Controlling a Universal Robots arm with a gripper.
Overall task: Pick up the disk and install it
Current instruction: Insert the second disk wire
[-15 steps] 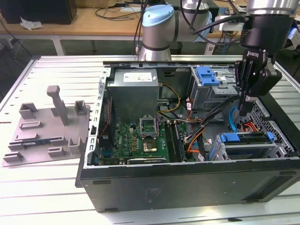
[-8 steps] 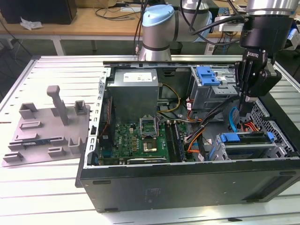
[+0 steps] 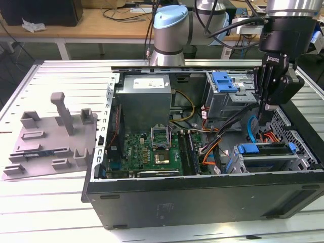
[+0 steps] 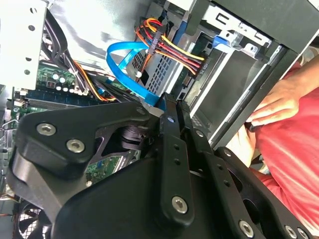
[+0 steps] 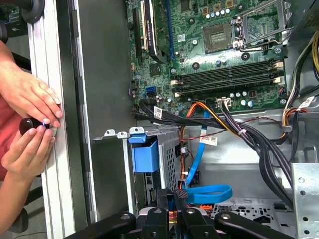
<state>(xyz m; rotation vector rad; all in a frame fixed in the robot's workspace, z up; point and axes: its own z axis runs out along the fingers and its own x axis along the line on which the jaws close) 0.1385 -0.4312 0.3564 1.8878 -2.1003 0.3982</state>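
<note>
I have the gripper down inside the open computer case, at about 3 o'clock of it in the exterior view. Its fingers are nearly closed, most likely on something thin. What I take for the disk, silver with blue at both ends, lies in the drive bay just below the fingertips, at 6 o'clock from them; I cannot tell whether it is fully seated.

To do this well I want the push straight along the bay, with no twist. Room is tight: a blue flat cable loops at 8 o'clock from the tips, a bundle of black wires runs at 9 o'clock, and the perforated wall stands close at 3 o'clock. A person's hands rest on the table rail beside the case, so I mind that side
</note>
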